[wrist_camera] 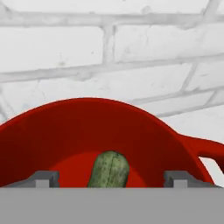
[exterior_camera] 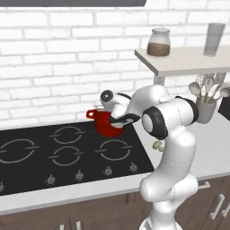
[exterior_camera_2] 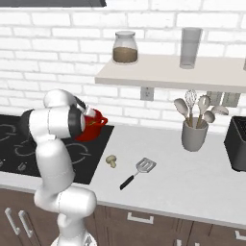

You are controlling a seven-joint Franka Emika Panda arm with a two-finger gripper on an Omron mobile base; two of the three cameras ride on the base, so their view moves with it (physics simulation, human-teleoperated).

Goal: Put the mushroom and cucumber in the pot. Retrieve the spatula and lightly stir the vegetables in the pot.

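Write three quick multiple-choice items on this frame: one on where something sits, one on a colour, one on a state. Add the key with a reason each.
1. Where is the mushroom?
A. In the pot
B. On the counter beside the cooktop
C. On the shelf

2. What colour is the pot?
A. Grey
B. Black
C. Red

3. How does the gripper stand over the cucumber?
A. Open, with the cucumber lying in the pot between the fingertips
B. Shut on the cucumber
C. Shut on the spatula

Key:
1 B, in the right base view it lies on the pale counter just right of the cooktop, near the spatula.
2 C, bright red in all three views.
3 A, in the hand view the two tips stand far apart, clear of the cucumber on the pot's floor.
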